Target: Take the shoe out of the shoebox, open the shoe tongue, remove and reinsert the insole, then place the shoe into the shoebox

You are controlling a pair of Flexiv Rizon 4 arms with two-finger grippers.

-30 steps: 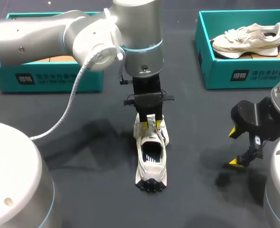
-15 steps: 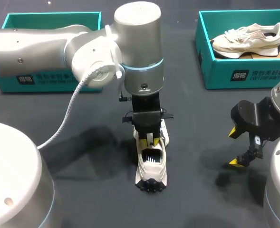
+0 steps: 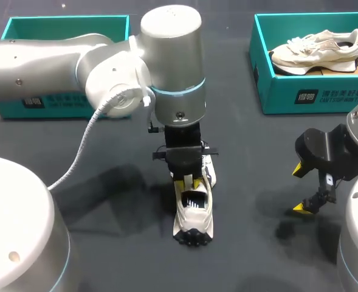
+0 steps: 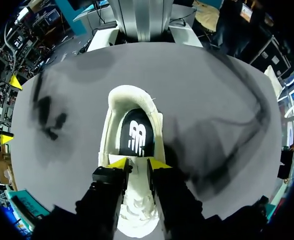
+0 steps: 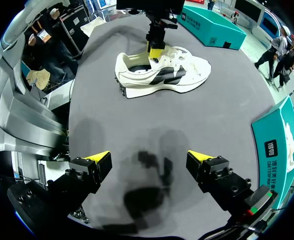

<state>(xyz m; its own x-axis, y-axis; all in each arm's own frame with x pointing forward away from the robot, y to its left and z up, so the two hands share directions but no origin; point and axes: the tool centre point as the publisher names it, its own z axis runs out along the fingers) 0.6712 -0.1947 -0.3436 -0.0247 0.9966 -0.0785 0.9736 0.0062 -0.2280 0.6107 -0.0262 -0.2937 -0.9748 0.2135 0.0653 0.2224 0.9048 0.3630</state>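
Note:
A white and black shoe [image 3: 194,213] stands on the dark table in the middle, heel toward the front edge. Its black insole [image 4: 135,136] lies inside the opening. My left gripper [image 3: 188,181] comes straight down at the mouth of the shoe, its yellow tips close together on the white tongue [image 4: 137,167]. In the right wrist view the shoe [image 5: 161,75] lies well ahead, with the left gripper [image 5: 156,47] on it. My right gripper [image 3: 299,188] hangs open over bare table at the right, fingers [image 5: 99,159] wide apart and holding nothing.
A teal shoebox [image 3: 312,94] at the back right holds a second pale shoe [image 3: 315,52]. Another teal shoebox [image 3: 20,27] stands at the back left, partly hidden by my left arm. Bare table lies between the shoe and the right gripper.
My left gripper has moved down and toward the heel, from above the laces to the mouth of the shoe. The shoe and right arm stayed put.

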